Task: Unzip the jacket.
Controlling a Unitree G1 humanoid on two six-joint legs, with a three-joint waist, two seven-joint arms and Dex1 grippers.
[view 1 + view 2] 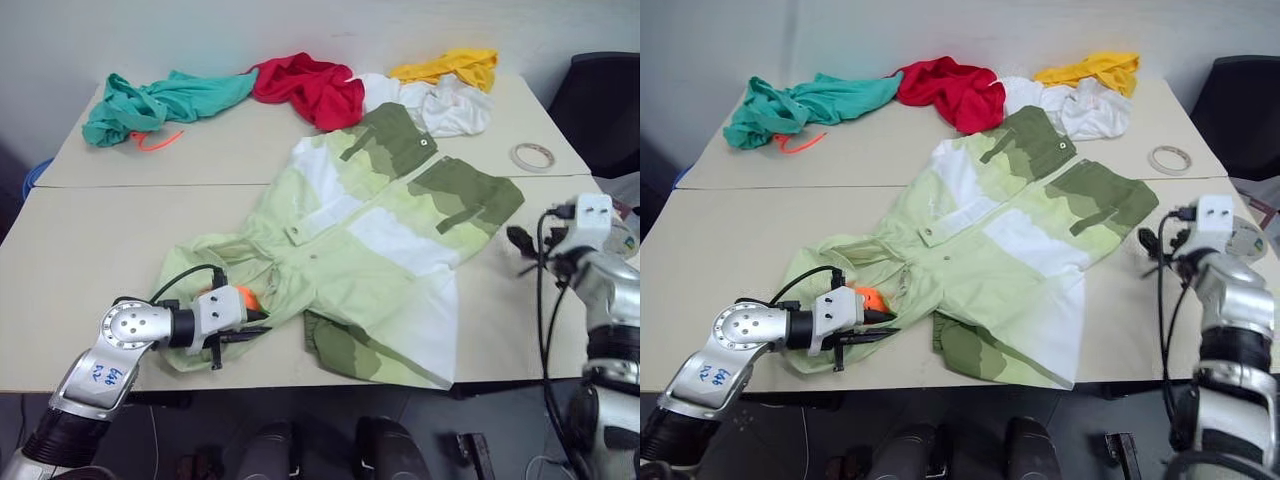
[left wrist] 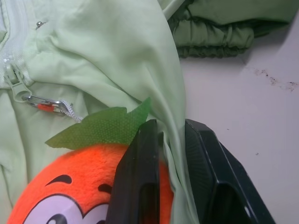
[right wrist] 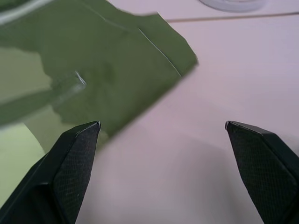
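The left pincer [image 2: 168, 140] pinches a fold of the lime, white and olive cloth jacket [image 1: 380, 250] near the table's [image 1: 120, 250] front edge, its fingertips half hidden in fabric; the right pincer [image 3: 162, 126] is spread wide

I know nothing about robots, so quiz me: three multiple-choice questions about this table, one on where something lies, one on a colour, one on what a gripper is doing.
1. Where does the roll of tape lie?
A. on the jacket
B. on the bare table right of the jacket
C. under the red garment

2. What colour is the garment at the far left end of the pile?
A. teal
B. yellow
C. black

3. How does the left gripper stand?
A. wide open above the table
B. shut on a fold of the jacket
C. shut on the tape

Answers:
1 B: the roll of tape sits on the table, apart from the jacket.
2 A: the teal garment lies left of the red garment.
3 B: the left gripper pinches pale green cloth.
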